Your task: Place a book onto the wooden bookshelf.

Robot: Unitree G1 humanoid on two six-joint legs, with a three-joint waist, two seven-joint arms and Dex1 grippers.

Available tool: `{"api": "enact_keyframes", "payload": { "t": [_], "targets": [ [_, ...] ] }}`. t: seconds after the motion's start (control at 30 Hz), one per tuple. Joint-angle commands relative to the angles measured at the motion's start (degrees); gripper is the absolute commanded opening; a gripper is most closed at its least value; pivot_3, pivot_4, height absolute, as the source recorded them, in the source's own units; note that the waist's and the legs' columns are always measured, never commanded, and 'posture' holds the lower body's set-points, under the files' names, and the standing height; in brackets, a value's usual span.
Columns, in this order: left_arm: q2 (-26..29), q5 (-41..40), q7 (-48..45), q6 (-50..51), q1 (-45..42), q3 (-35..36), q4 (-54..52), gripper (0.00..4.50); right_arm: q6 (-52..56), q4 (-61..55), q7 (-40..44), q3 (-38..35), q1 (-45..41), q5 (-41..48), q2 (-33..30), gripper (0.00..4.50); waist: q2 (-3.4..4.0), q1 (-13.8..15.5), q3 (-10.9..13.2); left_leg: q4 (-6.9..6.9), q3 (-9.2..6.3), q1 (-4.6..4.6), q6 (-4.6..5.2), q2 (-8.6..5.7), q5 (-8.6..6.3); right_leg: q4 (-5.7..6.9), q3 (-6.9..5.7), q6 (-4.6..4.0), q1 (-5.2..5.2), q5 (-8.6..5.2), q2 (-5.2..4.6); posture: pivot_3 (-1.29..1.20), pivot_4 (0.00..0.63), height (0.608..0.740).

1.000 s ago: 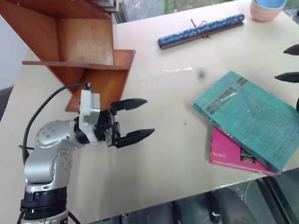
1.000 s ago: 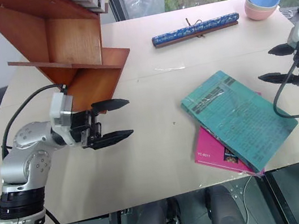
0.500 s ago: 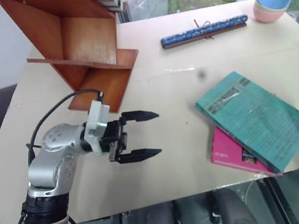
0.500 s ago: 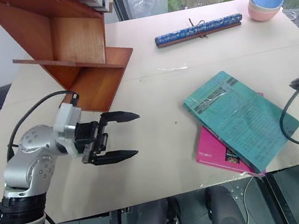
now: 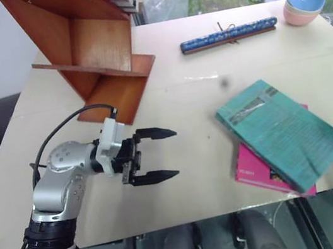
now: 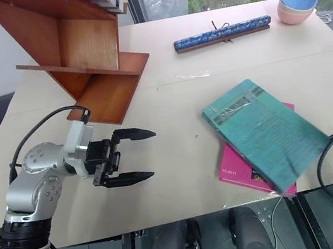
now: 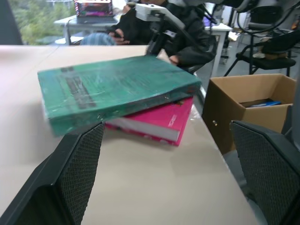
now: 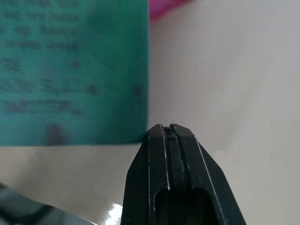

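book point(image 5: 280, 133) of teal green lies flat near the table's point(image 5: 189, 105) front edge at about four o'clock from the tabletop's middle, resting askew on top of a smaller pink book point(image 5: 257, 172) whose corner and long side stick out beneath it. its cover is glossy, wrapped in clear plastic that wrinkles and catches light in the left wrist view, with a darker title band near the far end; it is thin, wide and flexible-looking, so a pinch at one edge would probably let it sag. being stacked lifts its edge off the wood, which likely makes that edge easier to get a finger under.

the right gripper point(image 8: 169, 133) sits just off the book's near right corner, its two black fingers pressed together with nothing between them, tips close to the teal edge; this looks like a stance for nudging or prying at the corner rather than grasping.

the left gripper point(image 5: 162, 154) hovers over bare table at about eight o'clock, fingers spread wide and empty, pointing across toward the books, well apart from them, seemingly waiting to receive or steady.

the wooden bookshelf point(image 5: 92, 44) stands at ten to eleven o'clock, reddish-brown polished panels set on a slant with flat dividers, a few books already in its upper part. the teal book is not yet lifted, so the placing remains ahead.

at the far edge lie a long blue patterned roll point(image 5: 228, 33) and stacked bowls point(image 5: 304, 2), smooth and rounded, at one o'clock.
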Motion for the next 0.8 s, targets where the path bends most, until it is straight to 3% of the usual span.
{"api": "enact_keyframes", "payload": {
  "t": [0.03,0.53,0.8],
  "targets": [
    [0.76,-0.08,0.48,-0.88,0.38,1.31,-0.77,4.5,2.64,-3.37,-2.26,2.62,-2.15,2.67,1.01,0.02,0.0,0.01,0.0,0.0,0.0,-0.01,0.0,-0.01,0.0,0.0,0.01,-0.03,-0.01,-0.02,-0.02,0.0,0.15,0.738],
    [1.21,-0.51,2.07,-0.88,1.74,1.96,-1.25,4.5,5.28,-5.08,-8.75,10.62,-7.43,7.19,4.99,0.02,-0.02,0.04,0.0,0.0,-0.05,-0.05,0.01,-0.02,0.0,0.0,-0.06,0.0,-0.01,0.03,-0.02,0.0,0.15,0.738],
    [1.44,-0.59,2.6,-0.28,1.46,2.01,-0.64,4.5,4.75,-2.98,-14.02,18.12,-17.51,8.06,11.12,0.02,-0.03,-0.33,-0.01,0.0,0.0,-0.01,0.0,0.0,0.0,0.01,-0.02,-0.02,-0.02,0.02,0.03,0.0,0.15,0.738]
  ]
}}
